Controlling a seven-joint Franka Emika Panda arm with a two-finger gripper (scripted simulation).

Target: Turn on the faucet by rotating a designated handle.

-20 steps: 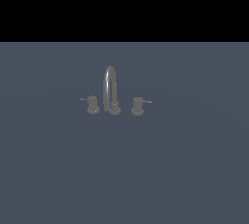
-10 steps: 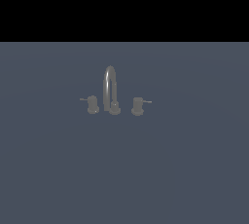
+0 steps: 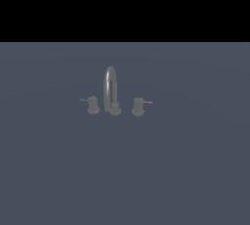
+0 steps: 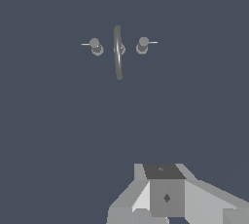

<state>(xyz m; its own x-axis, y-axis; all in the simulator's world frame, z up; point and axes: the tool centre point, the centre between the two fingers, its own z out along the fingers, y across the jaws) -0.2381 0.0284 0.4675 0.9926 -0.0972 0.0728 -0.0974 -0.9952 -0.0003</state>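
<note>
The faucet (image 3: 111, 92) stood near the middle of a flat blue-grey surface (image 3: 195, 170), slightly toward the exterior view's left. Its thin arched spout (image 3: 110, 86) rose from a round base (image 3: 115, 110) and curved over toward the near side. Two short cylindrical knobs flanked the base, each apart from it and set on its own round foot. The handle (image 3: 93, 104) sat on the exterior view's left of the spout, with its thin lever rod (image 3: 84, 100) pointing outward to that left. The twin knob (image 3: 138, 106) sat on the exterior view's right, and its rod (image 3: 147, 102) pointed outward to that right. In the wrist view the same parts appeared from above: the faucet (image 4: 118, 52) as a narrow vertical bar, the handle (image 4: 95, 46) and the twin knob (image 4: 142, 45) on either side of it. The gripper (image 4: 163, 196) showed only as pale grey blocks at the edge of the wrist view, well apart from the faucet and touching nothing. Its fingertips were not clearly distinguishable, so it could not be told whether the jaws were spread or pressed together. The arm did not appear in the exterior view.
</note>
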